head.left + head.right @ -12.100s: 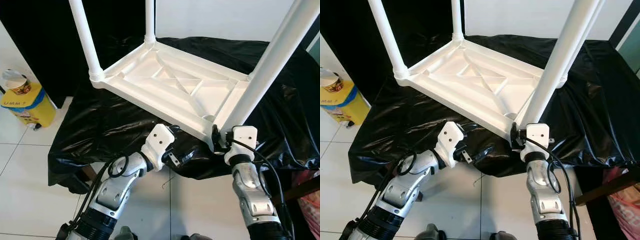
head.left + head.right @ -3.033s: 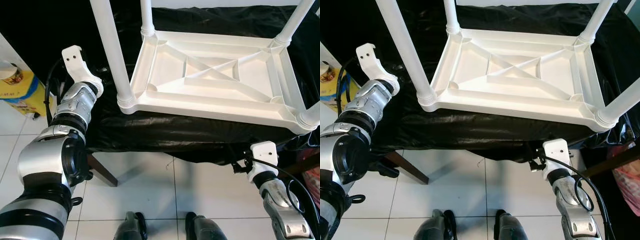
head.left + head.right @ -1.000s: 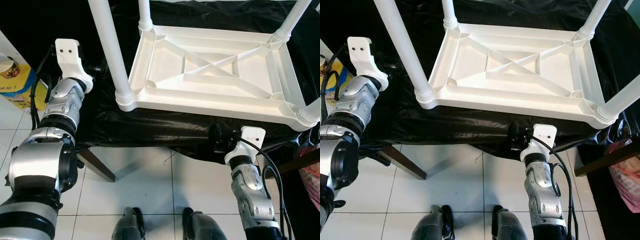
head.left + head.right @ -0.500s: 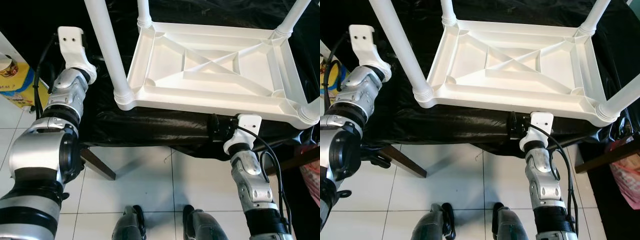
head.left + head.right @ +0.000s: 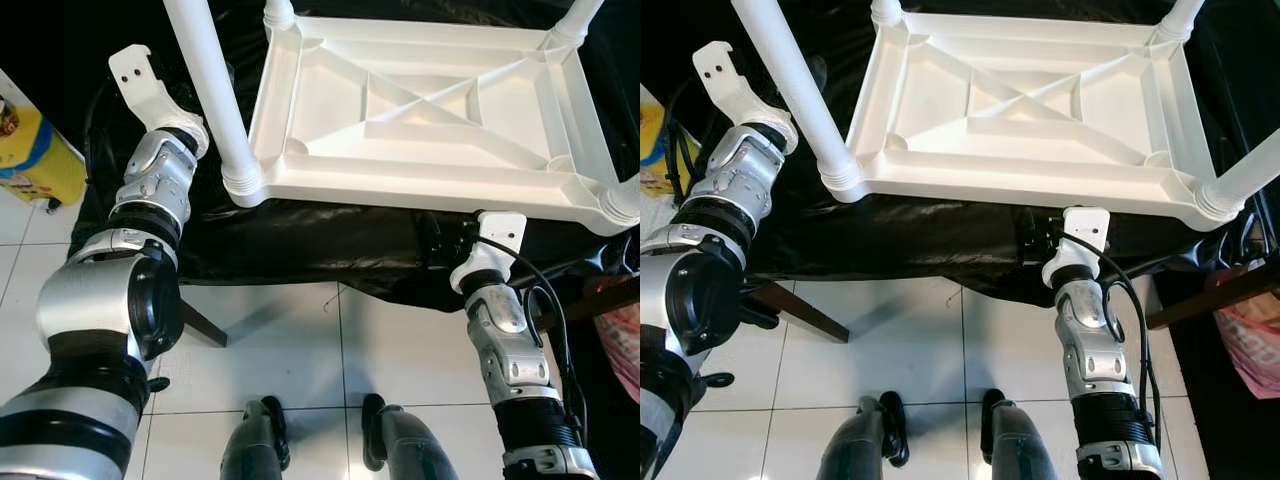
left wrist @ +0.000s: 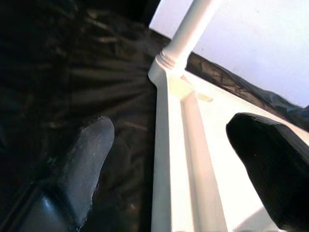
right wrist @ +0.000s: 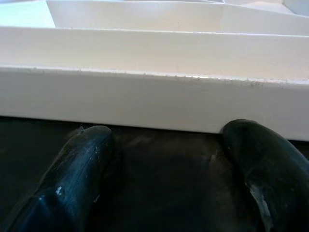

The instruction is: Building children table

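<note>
A white plastic children's table (image 5: 430,110) lies upside down on a surface draped in crinkled black plastic sheeting (image 5: 300,240), its ribbed underside facing up and its round white legs (image 5: 205,75) rising out of frame, their ends cut off. The left gripper (image 6: 169,154) is raised beside the table's left edge, fingers spread wide with the rim between them, touching nothing that can be seen. The right gripper (image 7: 169,169) sits low against the sheeting just below the table's near edge, fingers apart and holding nothing; from the head views its fingertips are hidden in the dark folds. A yellow container (image 5: 30,150) stands left of the table, partly cut off.
</note>
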